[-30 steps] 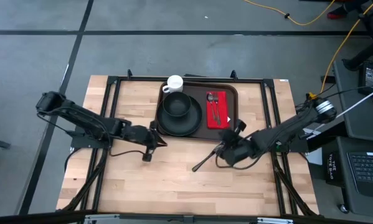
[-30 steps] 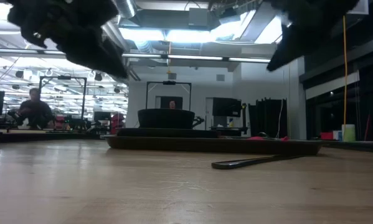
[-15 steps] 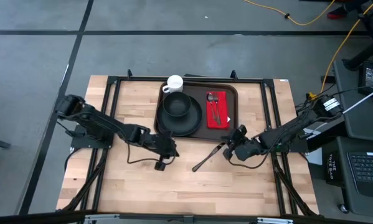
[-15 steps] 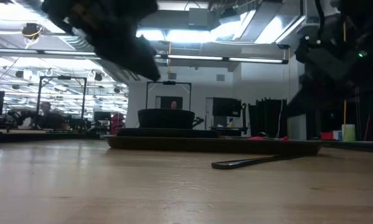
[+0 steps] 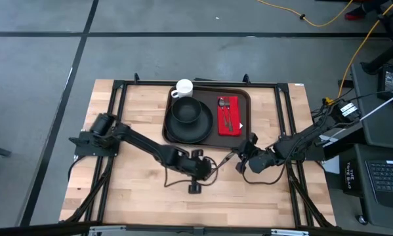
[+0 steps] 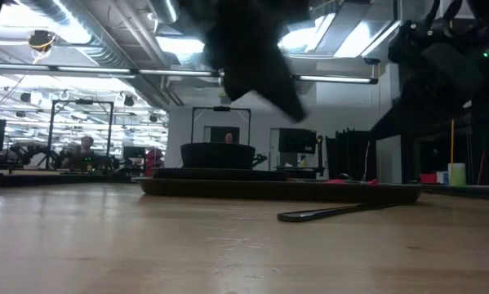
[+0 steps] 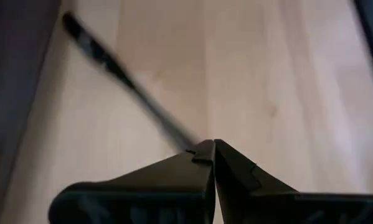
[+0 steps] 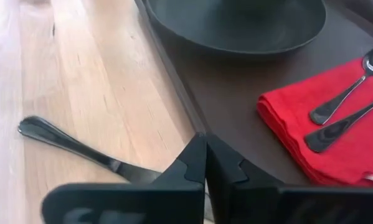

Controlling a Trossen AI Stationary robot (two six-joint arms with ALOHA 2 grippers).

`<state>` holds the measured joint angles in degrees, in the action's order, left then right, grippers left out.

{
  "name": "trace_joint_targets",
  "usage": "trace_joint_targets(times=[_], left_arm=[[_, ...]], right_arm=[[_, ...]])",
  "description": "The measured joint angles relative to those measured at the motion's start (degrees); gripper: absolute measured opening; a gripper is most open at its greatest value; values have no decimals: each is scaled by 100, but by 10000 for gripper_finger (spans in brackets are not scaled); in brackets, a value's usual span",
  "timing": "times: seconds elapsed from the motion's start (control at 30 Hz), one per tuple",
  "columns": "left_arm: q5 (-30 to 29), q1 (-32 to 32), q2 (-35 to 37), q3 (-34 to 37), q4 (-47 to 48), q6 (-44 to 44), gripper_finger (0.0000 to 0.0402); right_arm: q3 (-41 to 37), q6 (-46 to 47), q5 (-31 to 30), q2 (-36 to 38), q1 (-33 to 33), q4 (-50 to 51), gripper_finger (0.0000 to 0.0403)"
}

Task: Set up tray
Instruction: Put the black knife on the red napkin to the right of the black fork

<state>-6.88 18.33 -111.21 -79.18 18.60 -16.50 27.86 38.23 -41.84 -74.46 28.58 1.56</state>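
The dark brown tray [image 5: 243, 97] lies at the table's far middle. It holds a black plate with a bowl [image 5: 188, 118] and a red napkin [image 5: 229, 118] bearing a spoon and a fork. A white mug [image 5: 183, 87] sits at the tray's far left corner. A dark long utensil [image 5: 226, 159] lies flat on the wood just near of the tray [image 8: 236, 93]; it also shows in the low view as the utensil [image 6: 334, 211]. My left gripper [image 5: 211, 165] [image 7: 212, 144] is shut, above the utensil's [image 7: 118, 68] near end. My right gripper [image 5: 241, 158] [image 8: 205, 138] is shut, over the utensil's [image 8: 68, 143] far end beside the tray's near rim.
Black frame rails [image 5: 117, 111] run along the table's left and right sides. Bare wood [image 5: 150, 196] spreads near of the tray. Both arms meet over the middle right of the table. People and equipment show in the room beyond [image 6: 85, 147].
My left arm has swept from the table's left middle toward the right and near side, stretching out until its gripper is over the utensil's near end. My right gripper has come down lower. The utensil has stayed where it lay.
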Motion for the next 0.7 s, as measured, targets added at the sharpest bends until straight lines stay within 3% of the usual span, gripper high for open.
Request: trace_joint_targets(times=[0.27, 0.7], left_arm=[[-79, 117, -838, -890, 151, -744, 1], [-540, 113, -1161, -950, 643, -2216, 3]], right_arm=[[-2, -407, 38, 0, 24, 254, 9], [-2, -1153, 95, -2, 8, 473, 11]])
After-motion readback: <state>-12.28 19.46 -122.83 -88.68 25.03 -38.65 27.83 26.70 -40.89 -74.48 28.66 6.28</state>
